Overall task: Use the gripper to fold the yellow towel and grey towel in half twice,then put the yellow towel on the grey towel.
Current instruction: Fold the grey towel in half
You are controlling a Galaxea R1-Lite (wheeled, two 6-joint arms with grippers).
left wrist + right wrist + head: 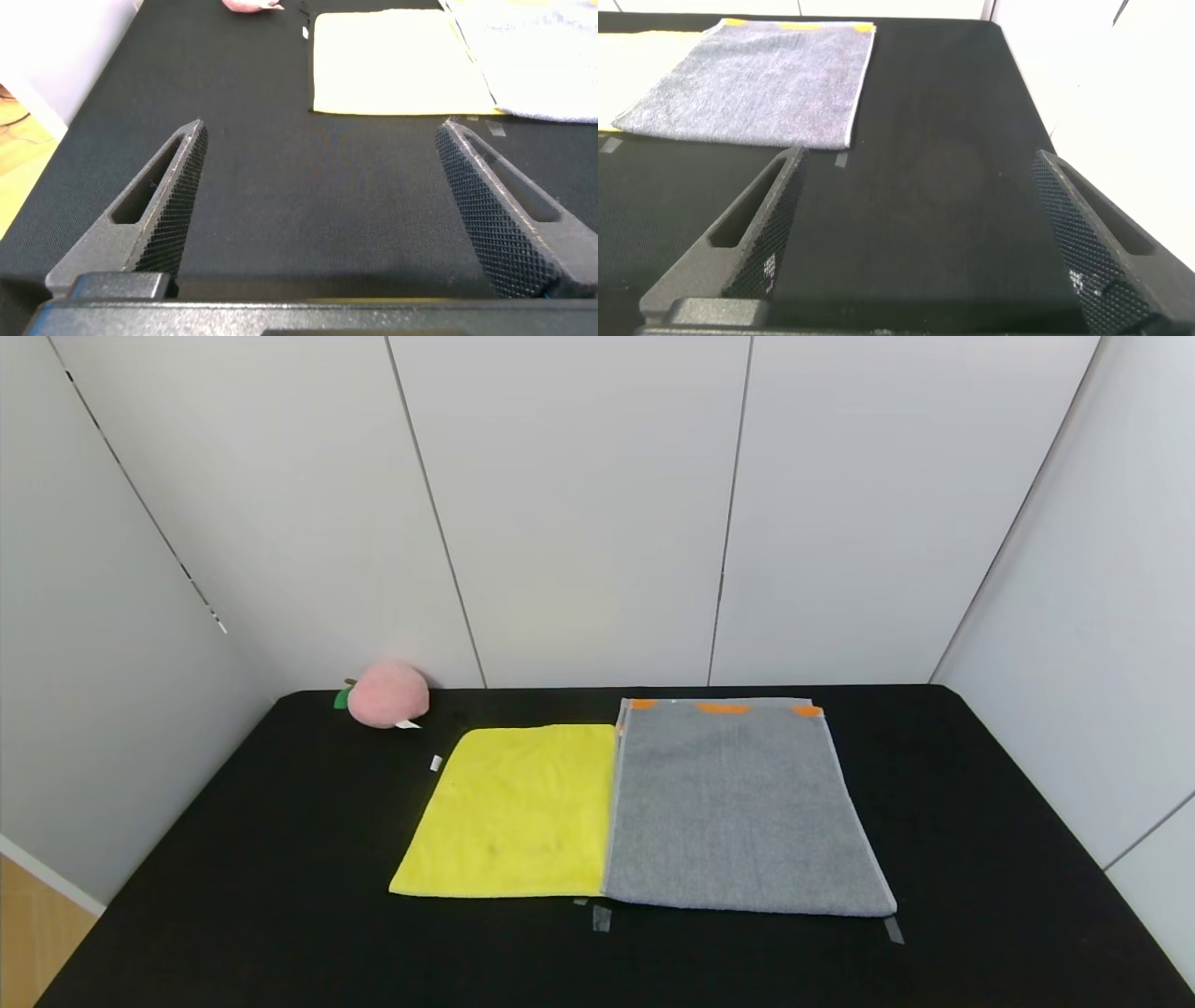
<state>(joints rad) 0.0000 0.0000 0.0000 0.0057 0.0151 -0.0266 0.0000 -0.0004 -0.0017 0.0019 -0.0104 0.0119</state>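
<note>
Head view shows the yellow towel (518,812) lying flat and unfolded on the black worktop (233,859), its bright plush face up and its edges fairly straight. Its right edge meets the left edge of the grey towel (742,807), which also lies flat. The grey towel is the larger of the two, a rectangle of grey terry with pale edging and three orange marks along its far end. Both sit near the middle of the worktop, with their near edges roughly in line. Small strips of tape (601,917) sit on the worktop just in front of the seam and at the grey towel's near right corner. A pink plush peach (386,694) with a green leaf rests at the far left, close to the wall and apart from the towels.

Neither arm shows in the head view. The left gripper (318,191) hangs over bare worktop short of the yellow towel, jaws spread wide and holding nothing. The right gripper (915,219) hangs likewise near the grey towel's near corner, jaws wide apart and empty.
</note>
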